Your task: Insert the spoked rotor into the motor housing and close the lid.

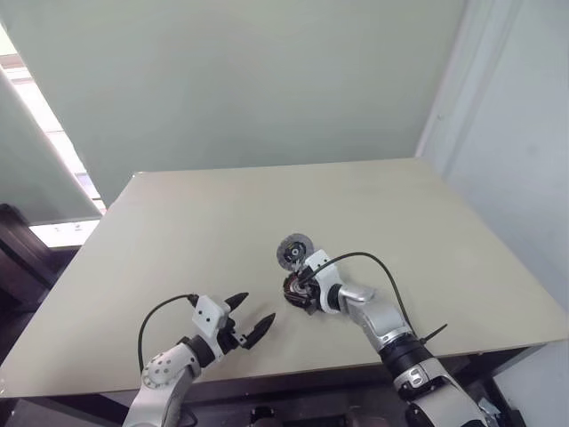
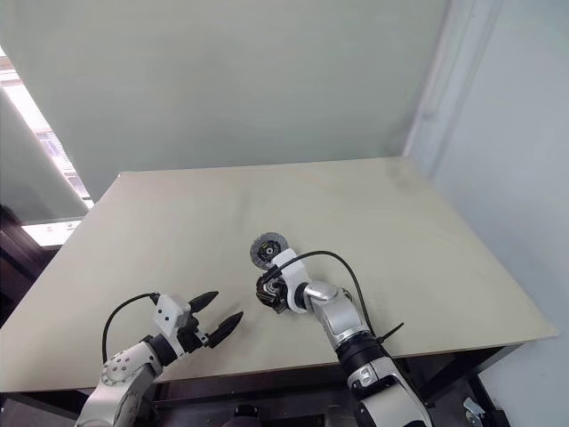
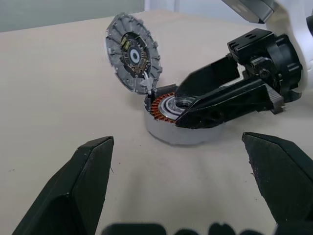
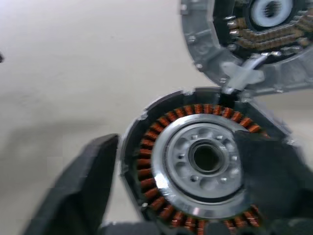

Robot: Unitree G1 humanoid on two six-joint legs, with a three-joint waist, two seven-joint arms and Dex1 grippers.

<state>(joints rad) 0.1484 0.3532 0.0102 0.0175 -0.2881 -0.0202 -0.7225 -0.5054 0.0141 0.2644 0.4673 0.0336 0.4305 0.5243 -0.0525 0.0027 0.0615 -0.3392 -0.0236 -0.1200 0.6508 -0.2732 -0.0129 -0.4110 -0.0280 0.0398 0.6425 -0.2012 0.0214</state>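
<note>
- Centrally on the table [image 1: 178,231], the housing [image 4: 195,161] lay flat, its copper windings ringing a silvery centre.
- Its lid [image 3: 133,53] stood tipped up, hinged at the far edge.
- The right gripper [image 3: 190,105] hung over the housing, fingers [image 4: 80,186] spread either side.
- The left gripper [image 1: 249,320] hovered nearby, fingers [image 3: 73,191] spread, empty.

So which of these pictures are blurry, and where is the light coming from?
Right wrist view: the motor housing is fairly sharp, but the right pincer's fingers close to the lens are soft blurs, and the lid is slightly soft. Left wrist view: crisp, with faint shadows under the housing. Left eye view: bright daylight enters from the window, washing it out.
</note>
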